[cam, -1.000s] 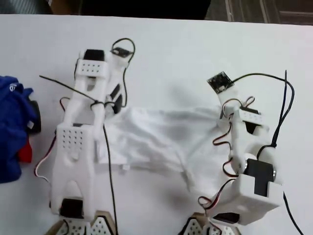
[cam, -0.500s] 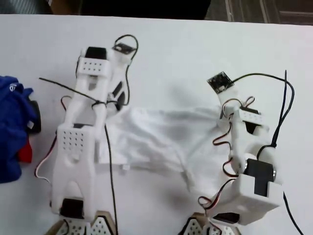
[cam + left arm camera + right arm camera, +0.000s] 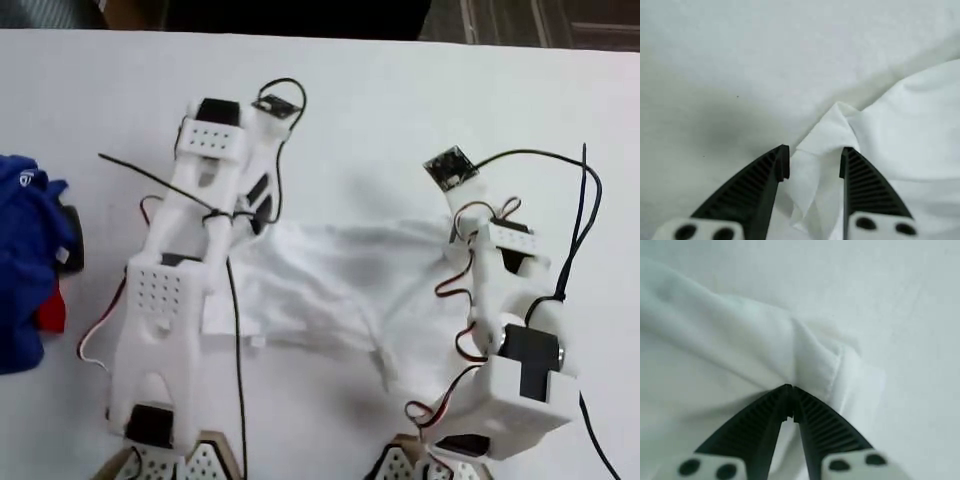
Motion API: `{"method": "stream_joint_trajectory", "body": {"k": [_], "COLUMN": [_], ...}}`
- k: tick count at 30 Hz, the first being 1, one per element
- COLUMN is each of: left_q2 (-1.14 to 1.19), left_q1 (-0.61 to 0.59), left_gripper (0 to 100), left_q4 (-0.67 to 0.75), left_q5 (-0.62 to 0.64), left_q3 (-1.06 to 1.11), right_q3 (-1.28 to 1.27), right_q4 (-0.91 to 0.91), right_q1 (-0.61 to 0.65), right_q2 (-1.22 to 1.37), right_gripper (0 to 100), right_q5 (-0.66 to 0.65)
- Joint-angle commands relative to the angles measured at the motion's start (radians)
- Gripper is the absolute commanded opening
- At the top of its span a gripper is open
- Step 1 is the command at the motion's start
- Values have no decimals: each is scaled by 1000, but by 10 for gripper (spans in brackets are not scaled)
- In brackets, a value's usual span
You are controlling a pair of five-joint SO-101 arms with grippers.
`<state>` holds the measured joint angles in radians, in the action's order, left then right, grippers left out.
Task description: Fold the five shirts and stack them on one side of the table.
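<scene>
1. Although barely begun, shows one white shirt point(image 3: 330, 280) spread unfolded from left claw point(image 3: 812, 162) to right claw point(image 3: 791, 395).
2. Straddles a raised fold at left claw, jaws parted, gripping nothing; pinches a corner tight at right claw.
3. Leaves blue shirt point(image 3: 25, 260) heaped well beyond left claw; seemingly all folding and stacking to do.

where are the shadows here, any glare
Left wrist view: a soft grey shadow darkens the white table beside the left end effector, near the crumpled white fabric shirt. Right wrist view: faint shading in the shirt's folds. High view: no hard shadows or glare.
</scene>
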<state>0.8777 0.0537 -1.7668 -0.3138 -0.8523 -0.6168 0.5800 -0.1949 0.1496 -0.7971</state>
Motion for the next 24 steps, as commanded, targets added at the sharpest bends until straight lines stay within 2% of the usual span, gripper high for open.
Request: {"method": "stream_joint_trajectory", "body": {"k": [1,7,14,24], "left_q2": [-114,-172,-87,-43], "left_q1": [-6,-2,-20,-103], "left_gripper": [192,194,192,194], "left_q4": [-17,-17,-11,114], "left_q5": [11,32,35,34], "left_q3": [-13,1,45,54], "right_q3": [20,20,20,20], "right_q4": [-10,-10,-10,-10], "right_q1": [-16,-16,-16,-16], "right_q2": [16,16,16,16], "right_gripper": [22,22,22,22], "right_q5": [8,8,8,8]}}
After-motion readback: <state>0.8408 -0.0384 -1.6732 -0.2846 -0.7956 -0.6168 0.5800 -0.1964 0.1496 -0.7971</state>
